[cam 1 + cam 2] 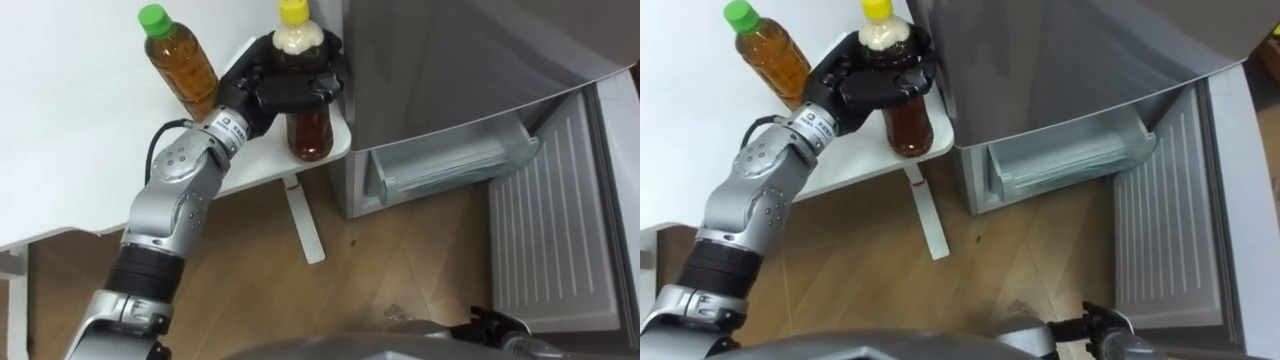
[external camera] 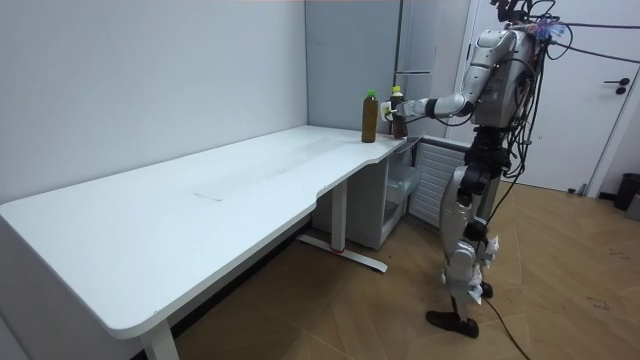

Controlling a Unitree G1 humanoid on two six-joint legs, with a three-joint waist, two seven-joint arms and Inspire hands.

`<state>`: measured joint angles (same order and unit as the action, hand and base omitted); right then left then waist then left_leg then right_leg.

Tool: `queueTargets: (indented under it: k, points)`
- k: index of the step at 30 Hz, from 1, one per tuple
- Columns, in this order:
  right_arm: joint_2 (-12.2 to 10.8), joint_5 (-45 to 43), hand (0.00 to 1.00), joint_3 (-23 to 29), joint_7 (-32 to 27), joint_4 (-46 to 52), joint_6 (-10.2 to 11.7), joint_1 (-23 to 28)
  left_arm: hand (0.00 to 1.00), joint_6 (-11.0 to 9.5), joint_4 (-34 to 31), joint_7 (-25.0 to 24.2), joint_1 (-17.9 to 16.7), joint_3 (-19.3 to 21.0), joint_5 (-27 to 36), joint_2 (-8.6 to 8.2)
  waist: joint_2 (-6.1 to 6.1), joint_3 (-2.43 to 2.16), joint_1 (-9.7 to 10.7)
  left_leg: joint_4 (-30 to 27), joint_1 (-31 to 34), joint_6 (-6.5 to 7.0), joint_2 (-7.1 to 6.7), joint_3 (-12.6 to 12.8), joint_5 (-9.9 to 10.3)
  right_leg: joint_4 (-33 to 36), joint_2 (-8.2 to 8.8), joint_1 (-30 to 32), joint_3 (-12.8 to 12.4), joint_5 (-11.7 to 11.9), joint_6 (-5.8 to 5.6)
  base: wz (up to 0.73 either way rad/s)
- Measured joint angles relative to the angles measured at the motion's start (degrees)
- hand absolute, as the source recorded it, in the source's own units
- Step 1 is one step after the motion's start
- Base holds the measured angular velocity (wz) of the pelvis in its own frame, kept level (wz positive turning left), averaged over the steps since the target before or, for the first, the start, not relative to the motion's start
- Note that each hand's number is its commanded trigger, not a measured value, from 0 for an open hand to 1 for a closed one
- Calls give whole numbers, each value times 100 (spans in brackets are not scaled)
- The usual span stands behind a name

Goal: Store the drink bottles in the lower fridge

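Note:
Two bottles of brown drink stand at the corner of the white table. The one with the yellow cap is nearest the fridge, and my left hand is curled round its middle. The bottle with the green cap stands free just to its left. In the room view I stand by the table's end with my left arm stretched out to the yellow-capped bottle, beside the green-capped bottle. My right hand shows at the bottom edge, dark and partly cut off. The grey fridge has its lower door swung open.
The open lower compartment holds a clear drawer. The white inner side of the door faces left. The table's white leg and foot stand on the wooden floor between table and fridge.

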<state>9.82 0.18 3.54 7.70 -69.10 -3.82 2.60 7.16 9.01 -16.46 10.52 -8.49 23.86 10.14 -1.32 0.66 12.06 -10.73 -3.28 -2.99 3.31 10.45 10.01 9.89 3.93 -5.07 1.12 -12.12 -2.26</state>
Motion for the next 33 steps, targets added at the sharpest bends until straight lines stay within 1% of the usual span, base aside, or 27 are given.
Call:
queueTargets:
  k: [4, 6, 9, 10, 12, 14, 16, 18, 20, 23, 25, 27, 28, 31, 33]
  points:
    - [-19, 71, 0, -23, 0, -1, 2, -2, 100, -1, -144, 3, 0, 2, 2, -6, 11, 0, -22, 2, -1, 0, 4, 1, 0, 19, 0, 1, 36, 2, -1, 1]
    - [-19, 76, 0, -74, -5, -2, 1, -10, 100, -1, -279, 11, 0, 2, -43, -17, 28, 5, -72, 1, -9, 0, 8, 2, 0, 58, 0, 17, 45, 2, -1, 0]
    - [-12, -9, 0, -231, -4, 0, -7, -41, 100, -1, -545, 6, -2, 0, -104, -71, 102, 3, -173, 0, 0, 0, 12, 1, -1, 73, -1, 26, 60, 1, -2, 0]
    - [-23, -50, 0, -320, -7, 5, -12, -56, 100, -1, -666, 6, -5, -19, -129, -74, 130, -3, -260, 0, -1, 0, 11, 0, 0, 72, -1, 27, 58, 1, -2, 0]
    - [-1, -49, 0, -488, -9, 13, -54, -52, 100, -1, -905, 1, -53, -77, -174, -78, 169, -19, -366, -5, 2, 1, 11, -18, 0, 71, 0, 18, 70, 1, -2, 2]
    - [10, -48, 0, -623, -9, 27, -104, -87, 100, -2, -1202, 26, -177, -78, -203, -109, 190, -34, -509, -11, 2, 1, 10, -57, 0, 74, -3, 7, 96, 1, -2, 7]
    - [21, -52, 0, -701, -8, 60, -109, -142, 100, -2, -1384, 78, -304, -109, -197, -137, 188, -36, -612, -19, 14, 0, 8, -107, -1, 74, -3, -2, 135, 1, -2, 10]
    - [-13, -92, 0, -785, -8, 179, -109, -182, 100, -2, -1489, 88, -461, -141, -187, -135, 197, -40, -630, -40, 36, 1, 6, -192, -1, 72, -1, -39, 239, 1, -2, 22]
    - [-84, -65, 0, -980, 32, 299, -45, -270, 100, -2, -1487, 87, -685, -185, -188, -143, 199, -40, -732, -69, 22, 0, 6, -257, -1, 59, 2, -103, 340, 1, -2, 19]
    - [-167, -153, 0, -1130, 219, 567, -43, -294, 100, -2, -1487, 66, -866, -206, -186, -177, 203, -38, -903, -71, 42, -1, 6, -284, -4, 59, 3, -98, 379, -2, -1, 7]
    - [-262, -175, 0, -1330, 419, 776, -46, -376, 100, -2, -1487, 67, -1039, -204, -7, -173, 249, -36, -1009, -106, 74, -1, 2, -306, -4, 59, 10, -91, 394, -5, -2, 4]
    - [-333, -260, 0, -1383, 574, 977, -50, -391, 100, -2, -1487, 67, -1189, -203, 208, -170, 288, -45, -1100, -110, 86, 0, -3, -325, -3, 54, 12, -97, 404, -5, -3, 9]
    - [-364, -293, 0, -1422, 643, 1126, -62, -398, 100, -2, -1487, 68, -1268, -203, 300, -160, 309, -56, -1105, -134, 129, 0, -14, -387, -3, 53, 15, -95, 452, -5, -3, 19]
    - [-385, -285, 0, -1580, 861, 1447, -78, -438, 100, -2, -1487, 67, -1422, -202, 376, -146, 335, -49, -1121, -212, 209, 0, -17, -519, -3, 67, 15, -115, 597, -5, -3, 23]
    - [-385, -288, 0, -1610, 976, 1600, -91, -455, 100, -2, -1486, 67, -1529, -206, 439, -146, 328, -47, -1165, -218, 210, 0, -16, -534, -3, 70, 13, -120, 623, -5, -3, 8]
